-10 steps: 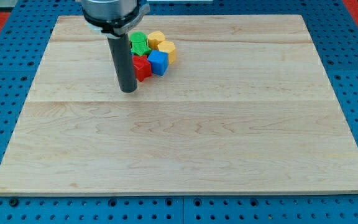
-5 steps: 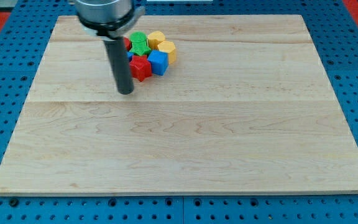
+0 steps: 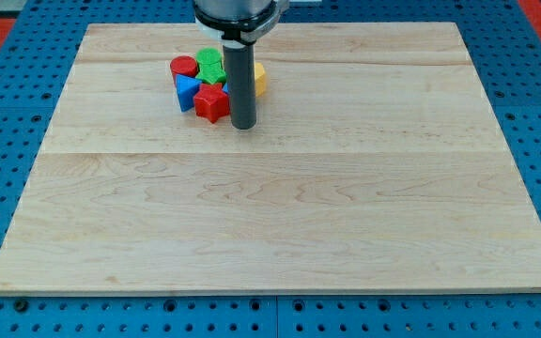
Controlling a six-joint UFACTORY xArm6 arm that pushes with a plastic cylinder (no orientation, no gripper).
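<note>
While my tip (image 3: pixel 243 126), a bare rod holding nothing, stands just right of the red star block (image 3: pixel 211 104) at the cluster's lower edge, these small rigid blocks look light and easily slid.

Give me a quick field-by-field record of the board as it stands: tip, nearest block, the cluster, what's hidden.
tip: my tip rests on the wooden board, at the cluster's lower right
nearest block: red star-like block, just to the view's left of the tip; contact cannot be told
cluster: red cylinder, blue block, green block, yellow block
hidden: the rod covers the cluster's right part
surround: blue pegboard
</note>
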